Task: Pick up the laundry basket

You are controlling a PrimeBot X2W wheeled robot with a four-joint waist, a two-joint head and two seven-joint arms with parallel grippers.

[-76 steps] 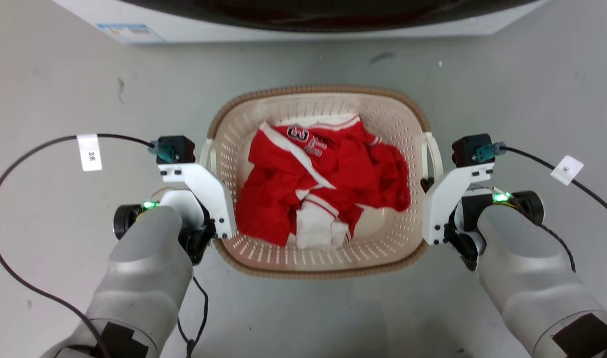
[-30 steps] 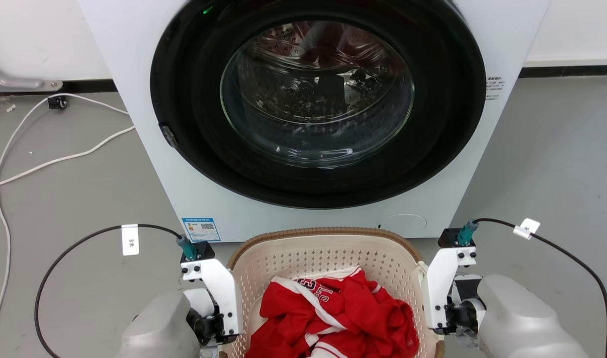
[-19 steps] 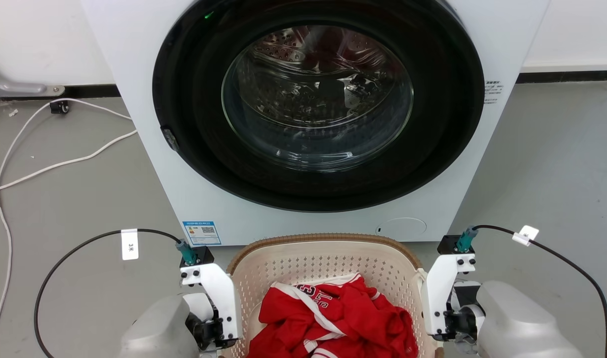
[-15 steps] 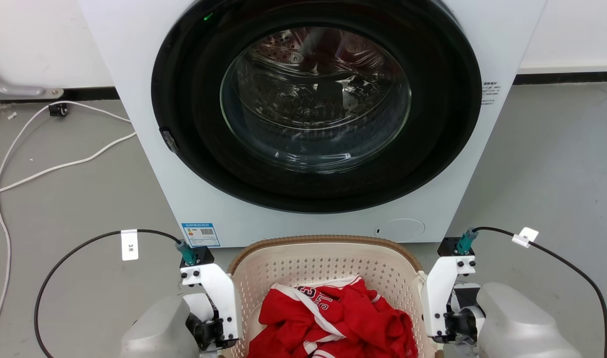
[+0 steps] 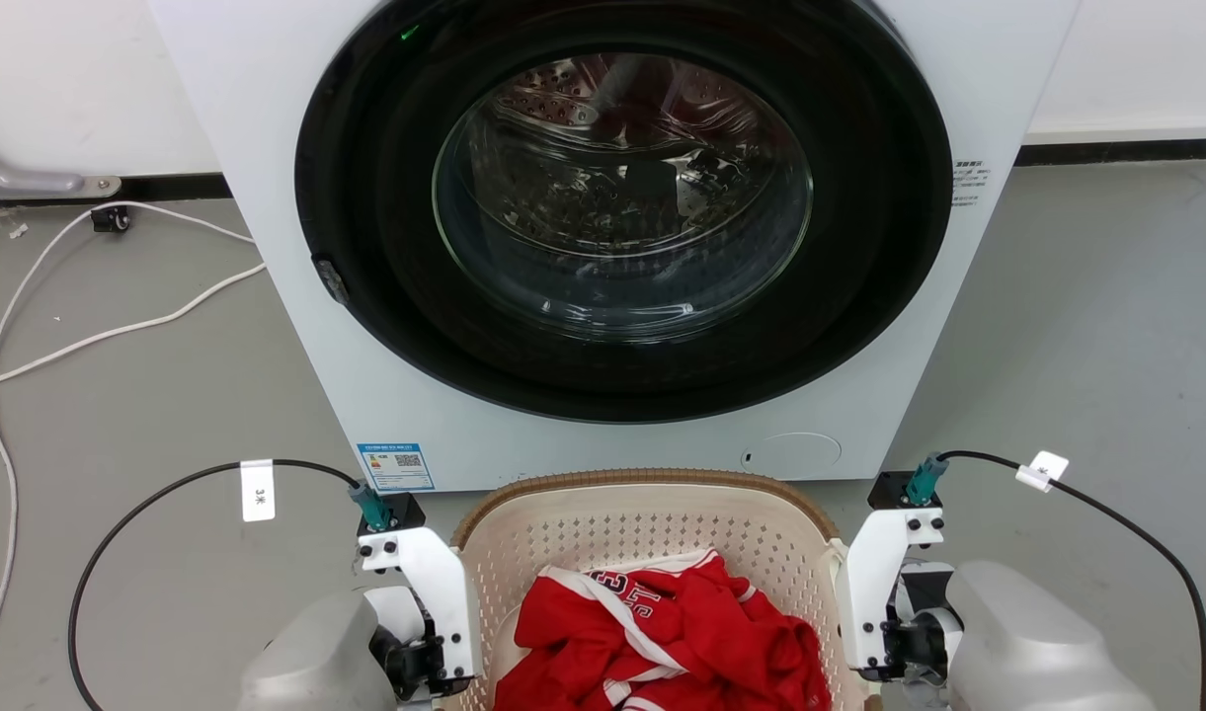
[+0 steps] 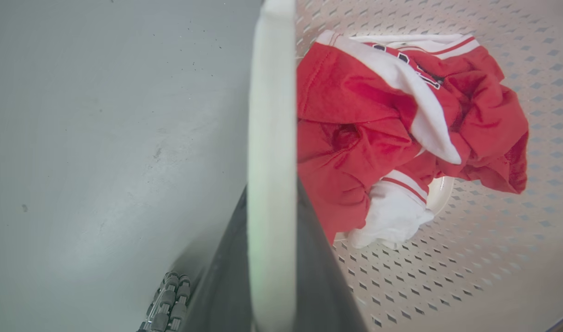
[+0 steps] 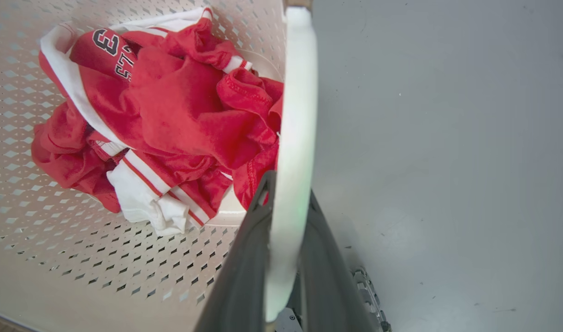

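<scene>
Covering the whole scene is a smooth grey floor (image 5: 1086, 326), lightly scuffed, meeting a white wall (image 5: 69, 79) with a black baseboard (image 5: 1116, 153) at the far side. White washing machine (image 5: 257, 178) stands far centre, its round glass door (image 5: 622, 188) closed, a green light (image 5: 408, 33) at the top and a blue sticker (image 5: 395, 466) low on the left of its front. White cable (image 5: 119, 326) trails over the floor at far left.

The laundry basket (image 5: 652, 528) sits at near centre, far rim just in front of the machine, which blocks the way forward. A red-and-white garment (image 5: 662, 642) is crumpled inside.

Left gripper (image 6: 272, 198): jaws closed narrow on the basket's white left handle (image 6: 272, 92), one dark finger on each side. Right gripper (image 7: 288, 184): same, clamped on the white right handle (image 7: 299, 92). Whether the basket is off the floor, cannot tell.

A black cable (image 5: 148, 494) with a white tag (image 5: 257, 491) loops off the left wrist; another black lead (image 5: 1136, 513) runs off the right.
</scene>
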